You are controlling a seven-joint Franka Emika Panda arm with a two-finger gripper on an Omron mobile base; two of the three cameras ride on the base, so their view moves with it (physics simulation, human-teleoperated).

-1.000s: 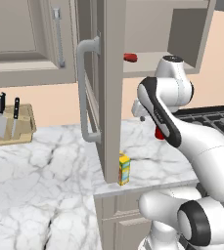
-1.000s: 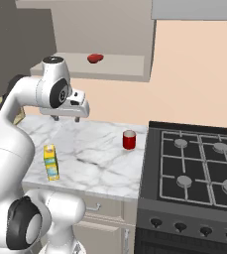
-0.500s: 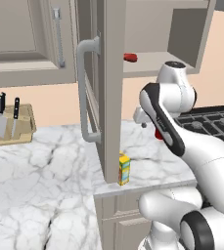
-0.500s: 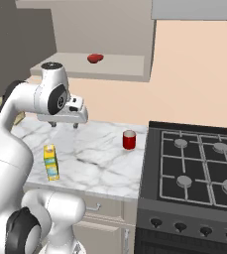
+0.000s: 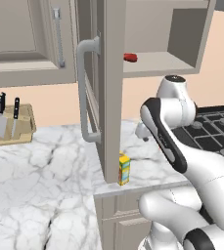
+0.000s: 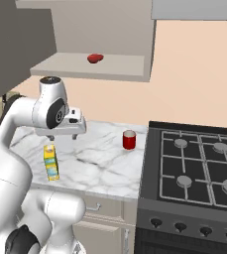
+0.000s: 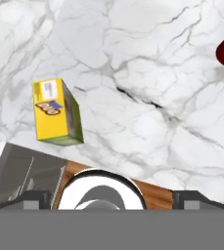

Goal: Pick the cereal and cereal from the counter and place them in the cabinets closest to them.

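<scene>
One cereal box [image 6: 50,162]; one red cup [image 6: 129,140]; two knives [image 5: 8,115].

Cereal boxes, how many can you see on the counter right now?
1. The narrow yellow cereal box stands upright near the front edge of the marble counter, beside the open cabinet door. Another may be hidden.

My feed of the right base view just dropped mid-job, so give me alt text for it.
The white arm's open gripper hangs empty above the marble counter, with the yellow cereal box standing upright just below and in front of it. A red cup stands on the counter beside the black hob, and a small red object lies on the open cabinet shelf above.
</scene>
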